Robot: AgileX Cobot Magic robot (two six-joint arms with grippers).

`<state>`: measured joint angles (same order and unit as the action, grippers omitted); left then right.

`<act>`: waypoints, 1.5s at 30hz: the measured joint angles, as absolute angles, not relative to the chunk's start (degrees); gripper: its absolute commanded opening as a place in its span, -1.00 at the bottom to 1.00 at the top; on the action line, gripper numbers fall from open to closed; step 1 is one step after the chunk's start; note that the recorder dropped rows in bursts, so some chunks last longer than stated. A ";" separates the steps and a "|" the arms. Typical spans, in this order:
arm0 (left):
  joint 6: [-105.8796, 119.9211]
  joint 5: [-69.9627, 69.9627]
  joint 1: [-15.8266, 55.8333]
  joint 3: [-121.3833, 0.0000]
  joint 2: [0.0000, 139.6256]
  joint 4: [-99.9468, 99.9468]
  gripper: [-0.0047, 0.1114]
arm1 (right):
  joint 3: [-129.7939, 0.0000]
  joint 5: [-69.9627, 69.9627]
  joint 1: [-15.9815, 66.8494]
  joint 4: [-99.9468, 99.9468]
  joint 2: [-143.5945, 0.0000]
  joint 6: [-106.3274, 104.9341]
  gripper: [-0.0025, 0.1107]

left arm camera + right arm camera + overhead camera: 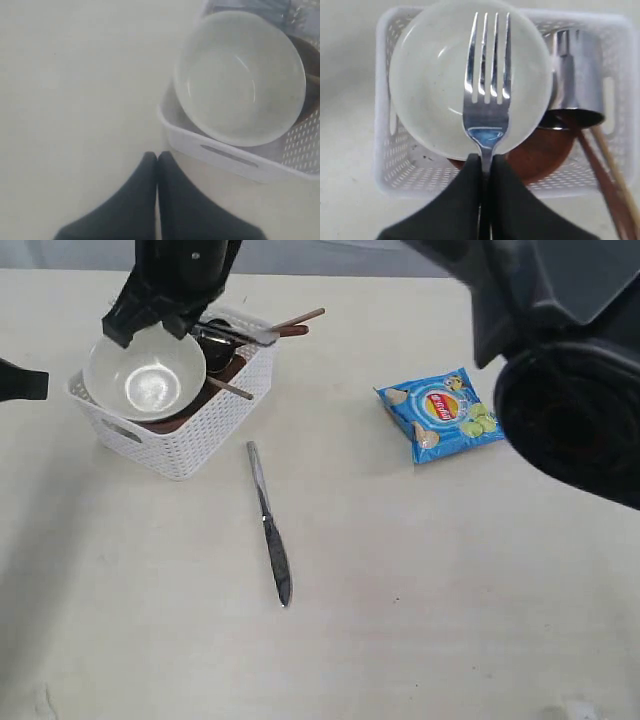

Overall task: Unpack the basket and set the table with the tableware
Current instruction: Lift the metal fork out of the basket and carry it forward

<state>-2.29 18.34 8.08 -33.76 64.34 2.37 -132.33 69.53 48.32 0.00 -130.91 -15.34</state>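
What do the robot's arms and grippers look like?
The left gripper and the right gripper have matte black fingers tapering to narrow tips. The right arm is black too, bulky and rounded. No cables or markings show.

Left gripper (157, 156): fingers pressed flat together, nothing between them; only dark tip shows at left edge of exterior view. Right gripper (485, 159): jaws clamped on fork (487, 85) at handle, tines pointing away from wrist. Right arm (175, 285) extends across to left half of exterior view, wrist angled downward. Bulky dark arm link (560, 360) fills upper right corner, close to camera.
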 measured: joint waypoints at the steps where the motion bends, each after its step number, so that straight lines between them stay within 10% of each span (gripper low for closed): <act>1: -2.29 18.34 8.08 -33.76 64.34 2.37 -0.92 | -132.33 69.68 48.32 0.00 -129.72 -17.56 -0.96; 14: -2.29 18.34 8.08 -33.76 64.34 2.37 -0.92 | -129.43 69.74 48.32 1.53 -116.46 -52.39 -0.96; 34: -2.67 17.46 8.08 -33.76 64.34 2.14 -0.92 | -78.37 69.50 48.41 -4.04 -99.04 -119.34 -0.96; 45: -3.17 17.46 8.08 -33.76 64.34 1.48 -0.92 | -60.63 42.50 48.41 11.60 -98.71 -121.27 -0.96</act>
